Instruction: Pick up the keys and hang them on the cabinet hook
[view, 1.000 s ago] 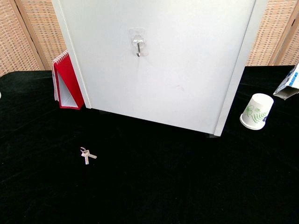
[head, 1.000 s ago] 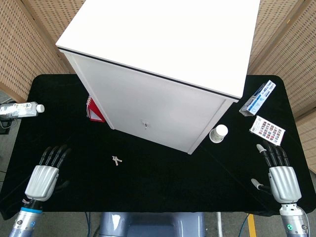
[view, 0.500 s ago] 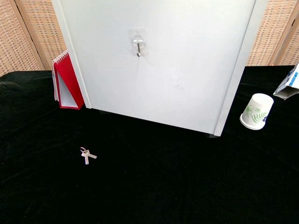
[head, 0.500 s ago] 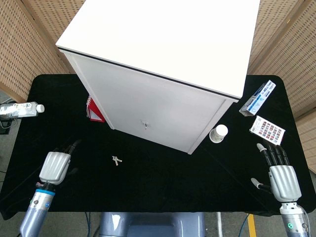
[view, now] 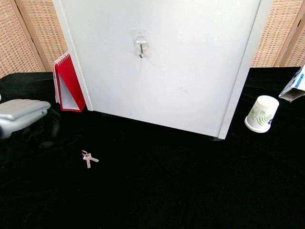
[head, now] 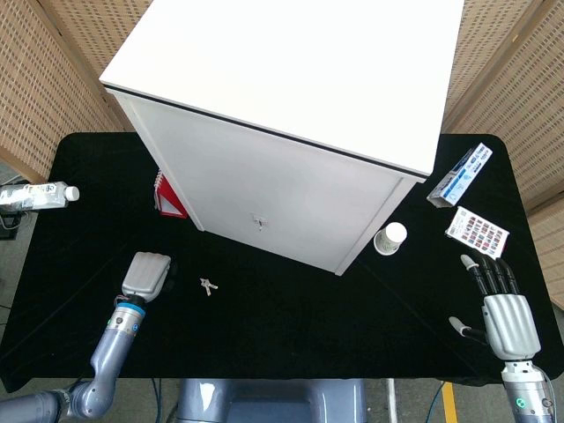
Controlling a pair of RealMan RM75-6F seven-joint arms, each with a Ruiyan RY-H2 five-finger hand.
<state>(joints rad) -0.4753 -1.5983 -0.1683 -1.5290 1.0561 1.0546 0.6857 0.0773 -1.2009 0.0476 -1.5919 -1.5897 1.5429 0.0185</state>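
Nearest, at the table's front right edge: silver right hand (head: 504, 310), palm down, fingers spread and straight, holding nothing. Front left: silver-backed left hand (head: 146, 273) down at the black tablecloth (head: 291, 326), dark fingers pointing down, nothing in them; curled or spread, cannot tell. Just beside it, apart: small bunch of metal keys (view: 88, 158) flat on the cloth, bare cloth all around. Beyond: white cabinet (view: 167, 71) with metal hook (view: 140, 47) on its front; red spiral notebook (view: 66, 86) leaning against its left side; white paper cup (view: 261, 113) upside down at its right.
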